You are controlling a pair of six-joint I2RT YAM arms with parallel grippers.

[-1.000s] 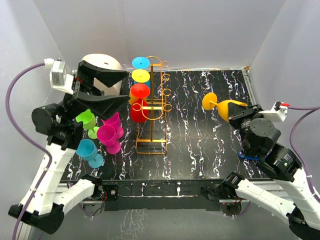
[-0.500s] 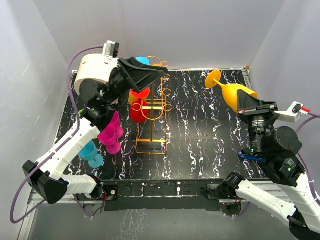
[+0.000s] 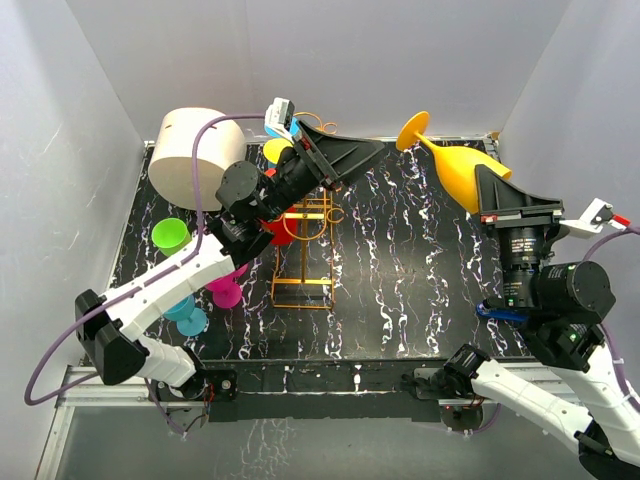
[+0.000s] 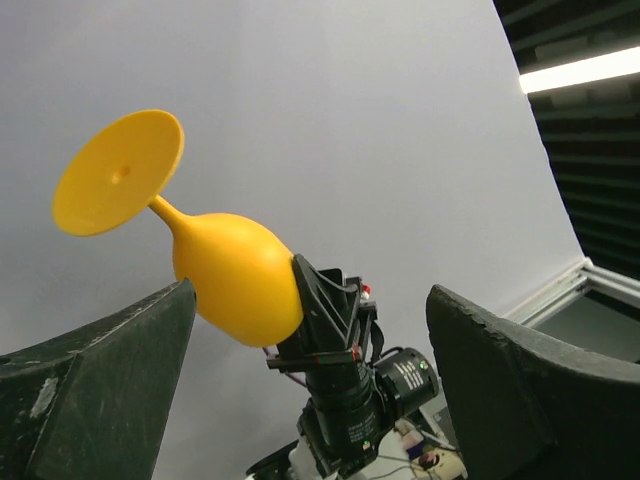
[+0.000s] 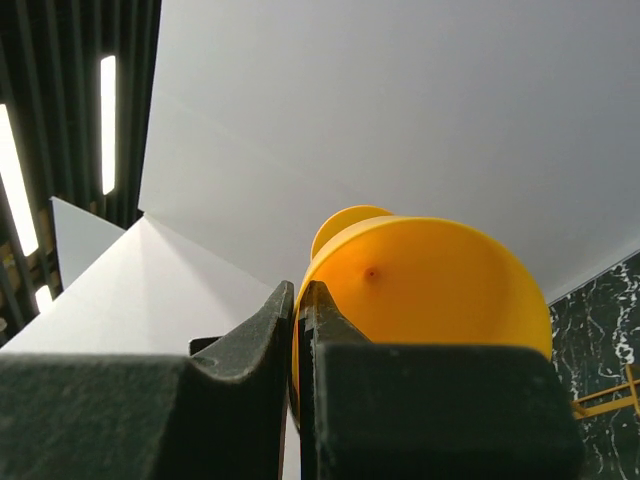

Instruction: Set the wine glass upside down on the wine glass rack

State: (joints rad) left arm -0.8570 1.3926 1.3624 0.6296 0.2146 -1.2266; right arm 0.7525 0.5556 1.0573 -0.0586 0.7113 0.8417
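Our right gripper (image 3: pixel 487 190) is pinched shut on the rim of the yellow wine glass (image 3: pixel 452 163), with the thin bowl wall caught between its fingertips. In the last second it has lifted the glass higher still above the right part of the table (image 3: pixel 420 300). The glass now hangs in the air over the far right corner, its foot tilted up toward the far edge and its bowl mouth facing down into the gripper.

The left gripper (image 3: pixel 352 150) has moved more. It has left the cream container (image 3: pixel 195 150) at the far left corner and swung across above the top of the wine glass rack (image 3: pixel 303 285). Its jaws are spread wide and it points at the glass. Its wrist camera frames the glass between its fingers (image 4: pixel 100 380), and nothing is touching yet.

We read this as a handover being set up: the left arm, nearer the rack, looks ready to take the bowl or stem. The rack stands left of the middle of the table, well apart from the glass, so the hanging itself is not yet begun. The left arm now hides the rack's upper hooks from us.
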